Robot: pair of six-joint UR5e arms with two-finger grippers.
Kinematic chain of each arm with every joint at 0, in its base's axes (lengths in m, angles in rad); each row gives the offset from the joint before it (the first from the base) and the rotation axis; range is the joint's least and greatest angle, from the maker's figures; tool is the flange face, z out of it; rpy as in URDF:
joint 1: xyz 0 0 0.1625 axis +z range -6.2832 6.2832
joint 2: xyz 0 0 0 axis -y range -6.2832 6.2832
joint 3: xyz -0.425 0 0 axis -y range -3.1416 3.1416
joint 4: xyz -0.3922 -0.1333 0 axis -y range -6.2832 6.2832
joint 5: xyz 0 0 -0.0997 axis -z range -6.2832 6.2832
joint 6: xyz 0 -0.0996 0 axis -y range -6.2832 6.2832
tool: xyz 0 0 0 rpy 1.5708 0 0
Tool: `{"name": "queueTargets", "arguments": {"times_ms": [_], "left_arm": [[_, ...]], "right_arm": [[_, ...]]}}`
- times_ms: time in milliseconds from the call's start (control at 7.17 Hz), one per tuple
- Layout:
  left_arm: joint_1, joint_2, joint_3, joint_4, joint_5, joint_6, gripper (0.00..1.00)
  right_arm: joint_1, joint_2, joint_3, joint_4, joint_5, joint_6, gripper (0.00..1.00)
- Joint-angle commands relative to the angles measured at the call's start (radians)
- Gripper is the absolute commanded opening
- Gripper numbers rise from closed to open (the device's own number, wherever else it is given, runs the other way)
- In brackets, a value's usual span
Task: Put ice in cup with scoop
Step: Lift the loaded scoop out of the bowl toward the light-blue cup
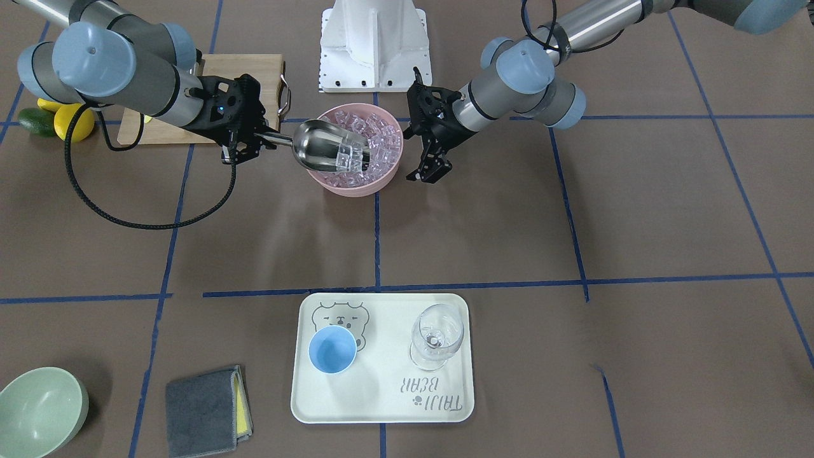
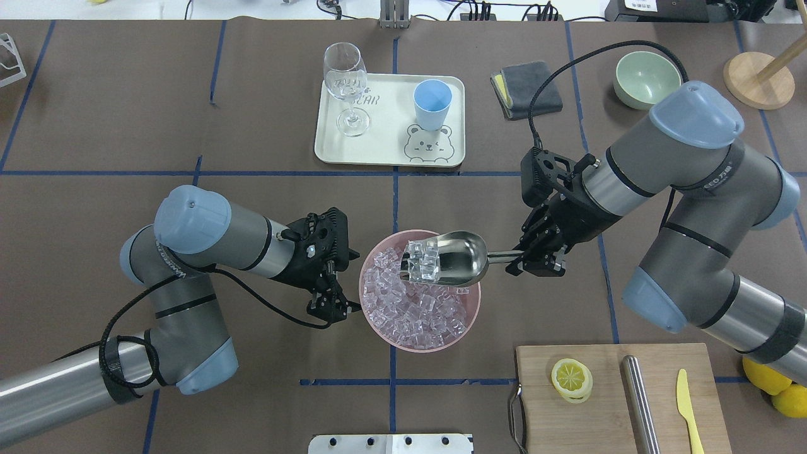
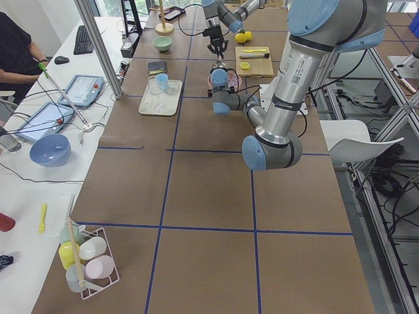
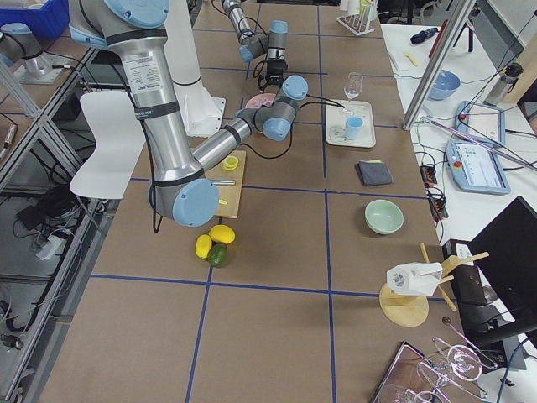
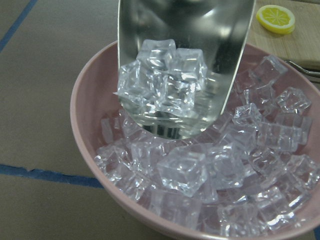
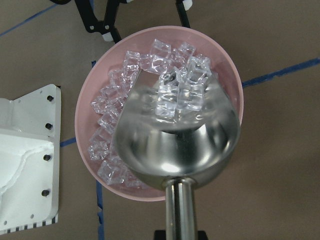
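- Ice (image 2: 421, 263): a cluster of clear cubes sits at the open mouth end of the scoop (image 2: 459, 257); many more cubes fill the pink bowl (image 2: 362, 296) beneath it
- Scoop position: the trough is over the bowl's far half, mouth pointing toward the robot's left, rod handle running out past the rim toward the robot's right
- Whether the scoop's lip touches the ice in the bowl cannot be told
- Right gripper (image 2: 528, 257): fingers pinched onto the scoop's handle, just outside the bowl's rim
- Left gripper (image 2: 331, 309): fingers spread and holding nothing, just beside the bowl's rim on the side opposite the scoop handle
- Cup (image 2: 432, 104): light blue, upright, with no cubes in it, on the cream tray (image 2: 384, 139) at the far side of the table, well apart from the bowl
- Stemmed glass (image 2: 345, 85): clear, upright on the same tray, beside the cup and not touching it
- Cutting board (image 2: 599, 410): wooden, near the robot's right side, carrying a lemon slice (image 2: 571, 378), a steel cylinder (image 2: 640, 397) and a yellow knife (image 2: 687, 403)
- Two whole lemons (image 2: 782, 388) lie just beyond the board's right edge
- A grey cloth (image 2: 533, 88) and a green bowl (image 2: 646, 79) lie to the right of the tray
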Motion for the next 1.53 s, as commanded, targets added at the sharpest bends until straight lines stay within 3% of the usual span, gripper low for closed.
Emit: {"name": "queueTargets", "arguments": {"times_ms": [0, 419, 698, 1116, 1395], "left_arm": [[-0.013, 0.000, -0.009, 0.000, -0.013, -0.001, 1.00], [-0.021, 0.001, -0.009, 0.000, -0.015, 0.001, 1.00], [-0.036, 0.001, -0.009, 0.000, -0.036, -0.001, 1.00], [-0.065, 0.003, -0.009, 0.002, -0.068, 0.001, 1.00], [-0.079, 0.005, -0.009, 0.003, -0.068, 0.001, 1.00]], "right_arm": [[0.009, -0.002, -0.001, 0.130, -0.006, 0.171, 0.00], [0.008, -0.026, -0.021, 0.322, -0.116, 0.353, 0.00], [0.008, -0.028, -0.015, 0.396, -0.236, 0.484, 0.00], [0.008, -0.036, 0.000, 0.416, -0.450, 0.646, 0.00], [0.006, -0.031, -0.007, 0.404, -0.471, 0.658, 0.00]]}}
